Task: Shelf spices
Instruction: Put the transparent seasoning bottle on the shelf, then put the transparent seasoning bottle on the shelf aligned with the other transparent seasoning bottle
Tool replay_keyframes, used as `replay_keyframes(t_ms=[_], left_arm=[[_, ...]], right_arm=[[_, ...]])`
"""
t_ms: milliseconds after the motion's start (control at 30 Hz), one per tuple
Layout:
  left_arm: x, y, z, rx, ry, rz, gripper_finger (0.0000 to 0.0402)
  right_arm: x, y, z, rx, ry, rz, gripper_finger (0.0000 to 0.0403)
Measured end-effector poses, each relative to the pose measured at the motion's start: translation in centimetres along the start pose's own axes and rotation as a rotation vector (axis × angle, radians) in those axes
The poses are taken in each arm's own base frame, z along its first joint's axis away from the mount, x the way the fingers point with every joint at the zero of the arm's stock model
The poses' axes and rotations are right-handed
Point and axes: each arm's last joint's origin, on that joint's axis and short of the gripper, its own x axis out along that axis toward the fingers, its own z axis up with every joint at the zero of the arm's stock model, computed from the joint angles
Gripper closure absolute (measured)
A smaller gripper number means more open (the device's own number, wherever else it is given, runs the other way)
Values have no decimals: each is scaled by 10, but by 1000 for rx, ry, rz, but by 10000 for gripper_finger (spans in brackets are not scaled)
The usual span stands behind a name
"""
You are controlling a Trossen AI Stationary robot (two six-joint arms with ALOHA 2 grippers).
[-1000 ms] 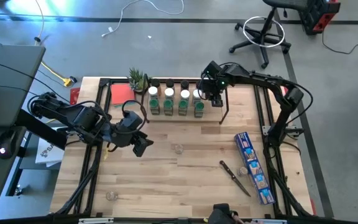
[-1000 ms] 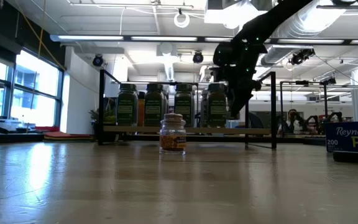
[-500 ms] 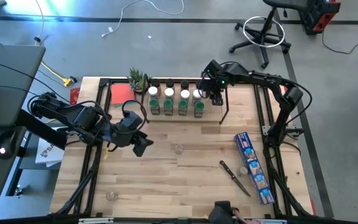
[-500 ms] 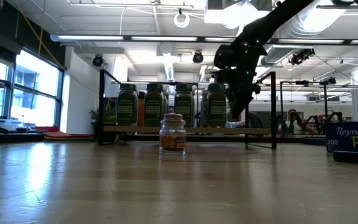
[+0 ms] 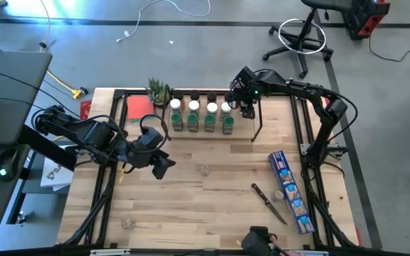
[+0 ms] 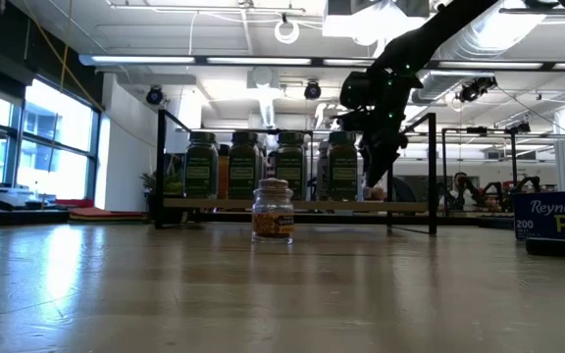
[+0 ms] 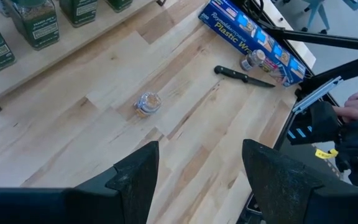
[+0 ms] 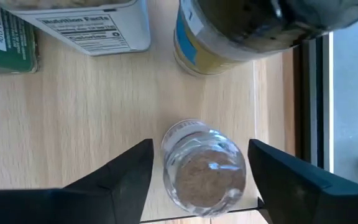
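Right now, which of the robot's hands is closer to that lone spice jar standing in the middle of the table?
The left hand. It hovers well above the level of the lone spice jar, toward the table's left side. The right hand is farther off, up at the shelf.

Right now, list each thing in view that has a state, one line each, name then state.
Right gripper: open, over the shelf, a clear jar standing free between its fingers.
Left gripper: open, empty, above the table.
Loose spice jar: upright mid-table, capped.
Green-labelled jars: upright in a row on the shelf.
Knife: lying flat.
Blue box: lying flat, closed.
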Motion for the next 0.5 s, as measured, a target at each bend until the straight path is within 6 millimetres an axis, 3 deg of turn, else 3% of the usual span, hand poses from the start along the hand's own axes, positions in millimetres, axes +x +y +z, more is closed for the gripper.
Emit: replay_keyframes(t_ms=[300,500], left_arm=[[0,-3,1,-5,-11,-27,177],[-4,-6,5,48,-31,-56,177]], right_arm=[[-18,1,15,-17,-29,23,132],[-34,13,25,42,31,44,132]])
